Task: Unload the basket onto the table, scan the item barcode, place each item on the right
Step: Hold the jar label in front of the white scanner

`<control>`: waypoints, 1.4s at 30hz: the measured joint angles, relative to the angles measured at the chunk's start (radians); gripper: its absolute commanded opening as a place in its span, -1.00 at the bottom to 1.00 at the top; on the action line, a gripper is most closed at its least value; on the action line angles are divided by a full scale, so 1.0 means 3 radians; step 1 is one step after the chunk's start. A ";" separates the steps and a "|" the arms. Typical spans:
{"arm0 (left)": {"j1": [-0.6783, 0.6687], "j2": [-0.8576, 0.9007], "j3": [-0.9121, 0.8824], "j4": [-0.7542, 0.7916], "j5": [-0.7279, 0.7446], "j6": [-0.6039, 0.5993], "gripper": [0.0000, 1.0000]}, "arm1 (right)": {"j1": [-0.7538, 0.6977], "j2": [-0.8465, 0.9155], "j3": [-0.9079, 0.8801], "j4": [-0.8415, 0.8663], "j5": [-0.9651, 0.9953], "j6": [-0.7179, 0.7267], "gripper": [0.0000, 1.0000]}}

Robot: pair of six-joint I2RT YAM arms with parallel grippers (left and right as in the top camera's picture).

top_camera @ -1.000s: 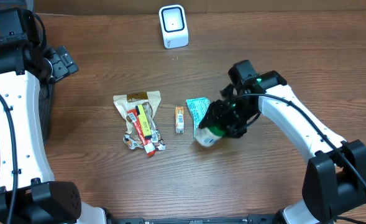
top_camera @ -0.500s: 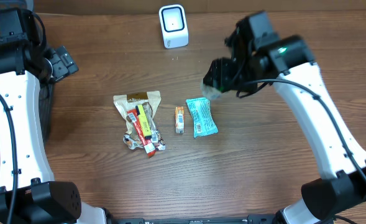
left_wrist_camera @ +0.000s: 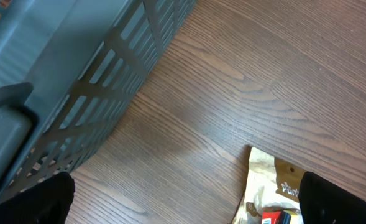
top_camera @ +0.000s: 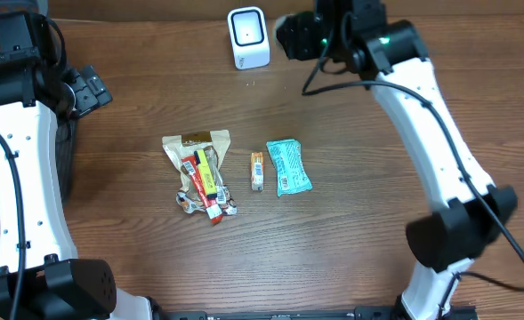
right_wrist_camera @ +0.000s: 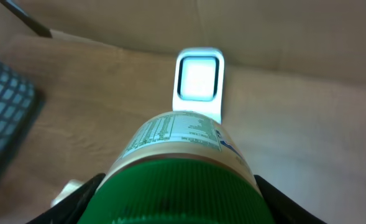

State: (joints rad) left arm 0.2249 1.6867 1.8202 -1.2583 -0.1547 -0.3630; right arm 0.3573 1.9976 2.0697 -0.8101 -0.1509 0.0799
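Observation:
A bottle (right_wrist_camera: 184,140) with a green cap (right_wrist_camera: 179,196) and a printed label sits between the fingers of my right gripper (right_wrist_camera: 178,202), which is shut on it. The bottle points toward the white barcode scanner (right_wrist_camera: 199,84), whose bright window faces it a short way off. From above, the right gripper (top_camera: 299,36) hangs at the back of the table, just right of the scanner (top_camera: 247,37). My left gripper (top_camera: 88,89) is open at the far left with wood and part of a snack packet in view between its fingers (left_wrist_camera: 43,199).
A pile of snack packets (top_camera: 199,173), a small orange bar (top_camera: 256,171) and a teal packet (top_camera: 288,166) lie mid-table. A grey slatted basket (left_wrist_camera: 52,74) stands along the left edge, close to the left gripper.
The right arm lifted the bottle from the table beside the teal packet and carried it back and left, up to the scanner. The left arm has not moved.

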 measured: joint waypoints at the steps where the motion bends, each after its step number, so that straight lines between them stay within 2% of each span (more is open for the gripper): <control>1: 0.0000 0.0000 0.0000 0.0003 -0.0001 0.0000 1.00 | 0.0004 0.0109 0.0000 0.0193 0.0019 -0.0062 -0.93; 11: 0.0000 -0.0001 0.0000 0.0003 0.0000 0.0000 1.00 | 0.0128 0.1133 -0.0006 0.1720 0.0306 -0.0281 -0.93; 19: 0.0000 0.0000 0.0000 0.0001 0.0000 0.0000 1.00 | 0.0161 0.1406 -0.0006 0.2581 0.0440 -0.0248 -0.93; 23: 0.0000 0.0000 0.0000 0.0004 0.0000 0.0000 1.00 | 0.0161 0.1437 -0.0008 0.3057 0.0476 0.0031 -0.93; 30: 0.0000 0.0000 0.0000 0.0003 0.0000 0.0000 1.00 | 0.0161 0.1508 -0.0008 0.3305 0.0635 0.0281 -0.93; 37: 0.0000 0.0000 0.0000 0.0003 0.0000 0.0000 1.00 | 0.0161 0.1871 -0.0008 0.3329 0.0652 0.0333 -0.93; 42: 0.0000 0.0000 0.0000 0.0003 0.0000 0.0000 1.00 | 0.0161 0.1878 -0.0008 0.3398 0.0637 0.0343 -0.93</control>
State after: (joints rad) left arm 0.2249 1.6867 1.8202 -1.2575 -0.1547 -0.3630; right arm 0.4057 2.5610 2.0674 0.2092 0.0402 0.1829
